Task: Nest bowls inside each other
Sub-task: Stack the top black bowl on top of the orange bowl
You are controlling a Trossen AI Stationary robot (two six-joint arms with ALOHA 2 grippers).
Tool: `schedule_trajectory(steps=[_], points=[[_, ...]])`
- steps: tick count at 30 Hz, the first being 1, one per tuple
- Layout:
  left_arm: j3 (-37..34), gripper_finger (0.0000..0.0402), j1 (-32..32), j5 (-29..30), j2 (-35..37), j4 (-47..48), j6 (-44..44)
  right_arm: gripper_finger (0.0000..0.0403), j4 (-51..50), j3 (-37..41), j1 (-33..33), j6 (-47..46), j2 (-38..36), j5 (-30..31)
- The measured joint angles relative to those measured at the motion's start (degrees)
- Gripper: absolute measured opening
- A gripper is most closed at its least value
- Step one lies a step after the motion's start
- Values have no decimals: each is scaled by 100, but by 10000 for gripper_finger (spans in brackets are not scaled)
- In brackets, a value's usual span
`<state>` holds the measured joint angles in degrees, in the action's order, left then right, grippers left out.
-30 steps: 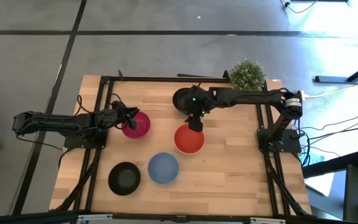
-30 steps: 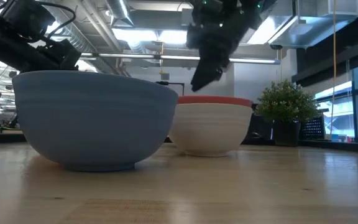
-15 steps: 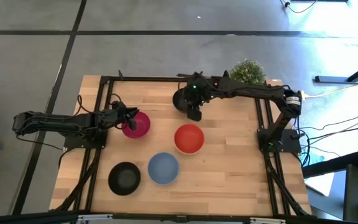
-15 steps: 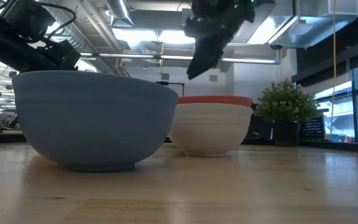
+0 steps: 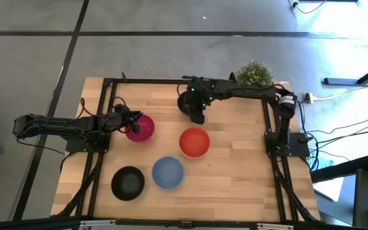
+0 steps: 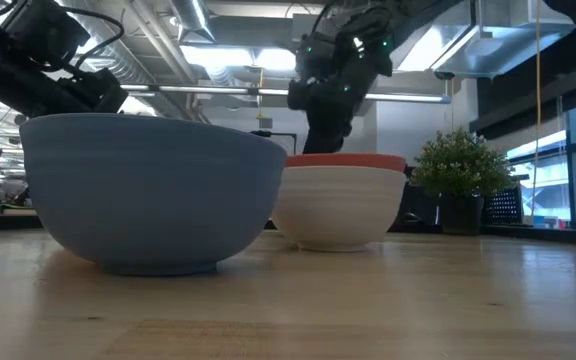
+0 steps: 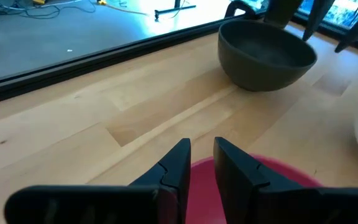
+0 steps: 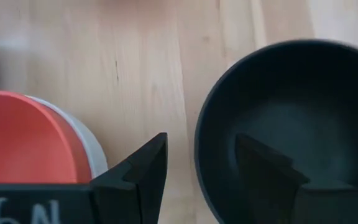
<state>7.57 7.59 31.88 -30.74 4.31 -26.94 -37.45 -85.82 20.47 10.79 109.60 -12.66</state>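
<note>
Reaching over the black bowl [image 5: 186,102] near the table's far edge, your right gripper [image 5: 197,116] has jaws open across its rim, so lower and close next; your left gripper [image 5: 131,125] hovers empty over the pink bowl [image 5: 141,127].

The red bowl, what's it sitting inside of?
The red bowl sits nested in a white bowl. From the side, only the red rim pokes out above the white wall. From above, the red bowl hides the white one, and nothing shows inside it.
</note>
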Motion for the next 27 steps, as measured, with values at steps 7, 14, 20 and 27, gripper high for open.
schedule_trajectory(steps=[7, 14, 20, 27], points=[[0, 65, -1, -1, 2, 129, -107, 188, 98, 7, 1, 2, 155, -252], [0, 65, -1, 0, 0, 129, -107, 188, 223, 16, 7, 5, 151, -263], [0, 65, -2, 0, 0, 129, -111, 188, 466, 242, 69, -2, 145, -590], [-1, 65, -2, 0, 1, 129, -138, 188, 737, 361, 92, 11, 146, -462]])
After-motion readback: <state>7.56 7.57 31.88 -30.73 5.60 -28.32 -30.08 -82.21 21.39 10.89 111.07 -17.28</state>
